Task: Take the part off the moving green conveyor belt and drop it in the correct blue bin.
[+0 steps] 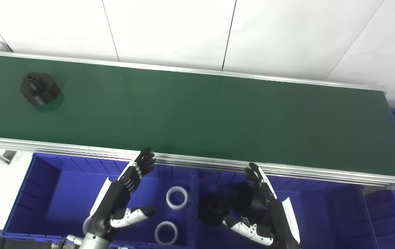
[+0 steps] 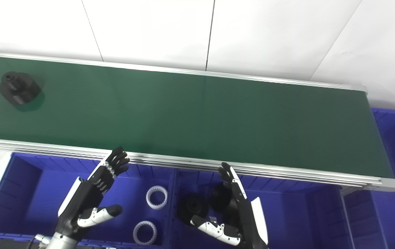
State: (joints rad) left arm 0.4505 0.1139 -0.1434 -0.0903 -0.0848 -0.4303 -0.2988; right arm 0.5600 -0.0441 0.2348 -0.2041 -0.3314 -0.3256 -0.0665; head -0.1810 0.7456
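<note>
Part (image 1: 40,88), black, is seen at the belt's (image 1: 197,114) far left, while both the left robot hand (image 1: 121,197) and right robot hand (image 1: 266,211) are held spread and empty over the bins (image 1: 62,186).

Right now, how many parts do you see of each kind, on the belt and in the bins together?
Black parts: 4, one on the green belt, three in the right blue bin, one partly behind the right robot hand.
White toothed rings: 3, all in the left blue bin.
Total: 7.
</note>
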